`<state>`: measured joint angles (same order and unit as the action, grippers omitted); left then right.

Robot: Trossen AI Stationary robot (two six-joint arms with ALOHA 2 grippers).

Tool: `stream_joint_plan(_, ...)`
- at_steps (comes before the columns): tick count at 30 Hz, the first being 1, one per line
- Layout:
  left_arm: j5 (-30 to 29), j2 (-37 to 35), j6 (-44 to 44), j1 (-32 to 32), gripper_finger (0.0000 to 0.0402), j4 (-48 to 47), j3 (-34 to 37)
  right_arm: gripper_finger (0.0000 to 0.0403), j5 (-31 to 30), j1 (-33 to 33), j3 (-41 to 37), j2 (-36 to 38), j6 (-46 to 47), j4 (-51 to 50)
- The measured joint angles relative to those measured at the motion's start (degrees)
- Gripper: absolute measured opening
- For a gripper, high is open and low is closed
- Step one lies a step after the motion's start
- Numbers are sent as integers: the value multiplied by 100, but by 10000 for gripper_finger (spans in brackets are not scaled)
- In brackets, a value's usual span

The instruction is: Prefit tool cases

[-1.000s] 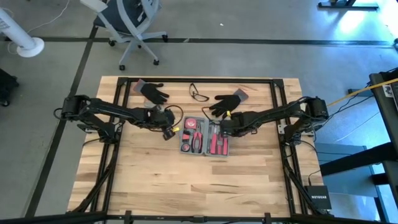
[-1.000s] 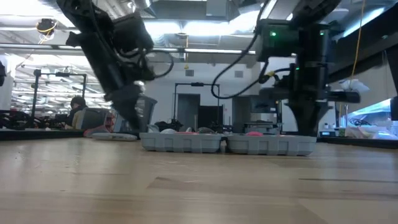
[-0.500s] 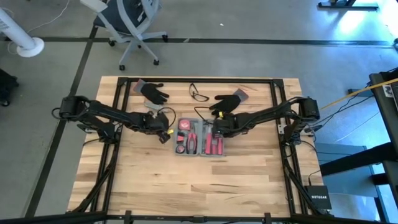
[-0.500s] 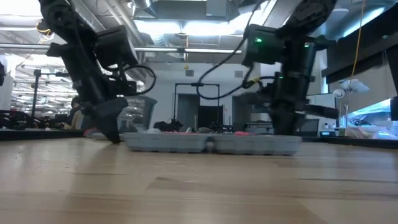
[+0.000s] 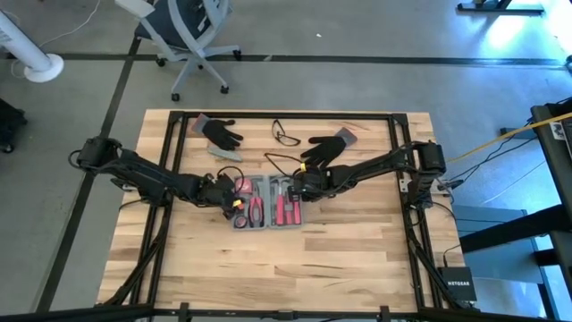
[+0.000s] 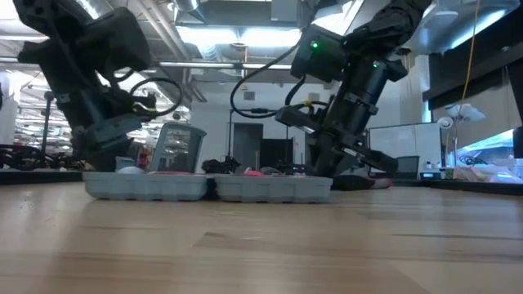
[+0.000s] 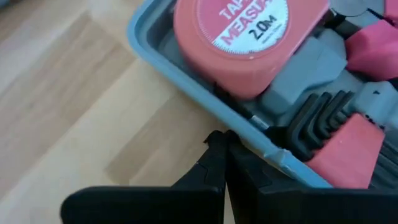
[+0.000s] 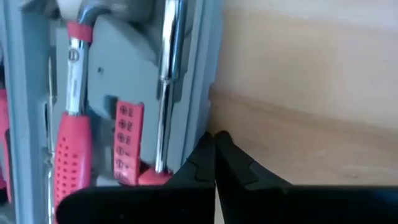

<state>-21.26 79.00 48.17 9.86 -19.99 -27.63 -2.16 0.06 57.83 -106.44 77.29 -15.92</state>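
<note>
The blue-grey tool case [image 5: 268,204] lies open and flat on the wooden table, its two halves side by side [image 6: 208,186], with red-handled tools and a red tape measure [image 7: 239,37] in its recesses. My left gripper [image 5: 234,202] is shut at the case's left side, fingers slanting down. My right gripper [image 5: 299,190] is shut at the case's right side, near its far corner. In the low view the left arm [image 6: 102,139] stands at the case's left end and the right arm [image 6: 335,122] at its right end. My left gripper has its shut fingertips [image 7: 219,142] against the outer rim [image 7: 249,134] of the case's left half, beside the tape measure. The fingers slant down from the table's left. The case lies flat on the table. My right gripper sets its shut fingertips [image 8: 214,142] against the outer side wall [image 8: 208,93] of the case's right half, next to the screwdriver recesses. The fingers slant down from the table's right.
Two black gloves [image 5: 219,131] [image 5: 329,146], a pair of glasses [image 5: 286,134] and a small grey bar [image 5: 228,152] lie at the table's far side. The near half of the table [image 5: 286,268] is bare wood.
The open case has slid along the table toward its left edge and a little toward the near edge, staying flat. My right gripper has gone the same way at the case's right side, sinking and tipping to a greater slant. My left gripper has drawn back leftward and down, rolling.
</note>
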Motion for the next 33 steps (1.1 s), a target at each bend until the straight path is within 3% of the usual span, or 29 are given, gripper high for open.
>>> stream_joint_plan(9,-69,-558,64,-5,0,-96,32,0,93,68,101,-33,-178,-182)
stream_joint_plan(17,-181,-650,-277,-8,0,-61,27,0,86,78,86,358,-519,-1359)
stream_joint_plan(22,-194,-762,-351,1,0,-140,22,0,171,78,85,538,-712,-1417)
stream_joint_plan(27,-173,-852,449,-8,0,-1140,16,0,83,72,85,536,-714,-1363)
stream_joint_plan(33,299,-852,974,-8,0,-1768,16,0,75,72,85,534,-753,-1367)
